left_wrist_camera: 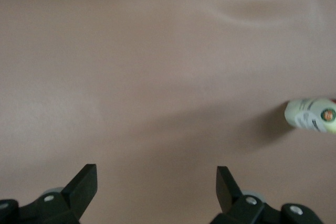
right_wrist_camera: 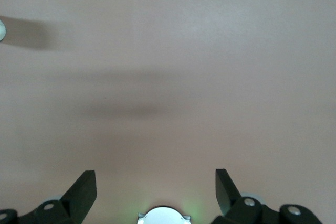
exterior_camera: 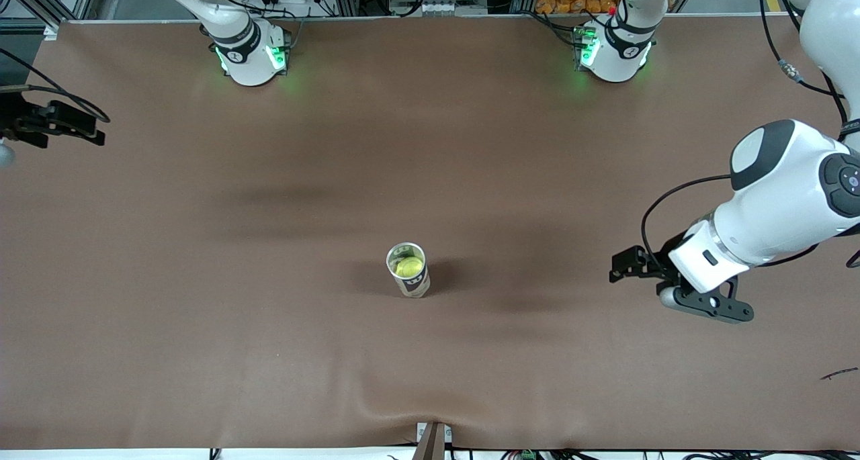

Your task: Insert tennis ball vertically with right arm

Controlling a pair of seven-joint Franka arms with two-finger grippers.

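A white tennis-ball can stands upright on the brown table near its middle, top open. A yellow-green tennis ball sits inside it. The can also shows at the edge of the left wrist view. My right gripper is open and empty over the right arm's end of the table, well away from the can; its wrist view shows nothing between the fingers. My left gripper is open and empty, high over the table toward the left arm's end, and its wrist view shows only table between the fingers.
The brown table cover has a wrinkle at the edge nearest the front camera. The right arm's base shows in its own wrist view. A small dark scrap lies near the left arm's end.
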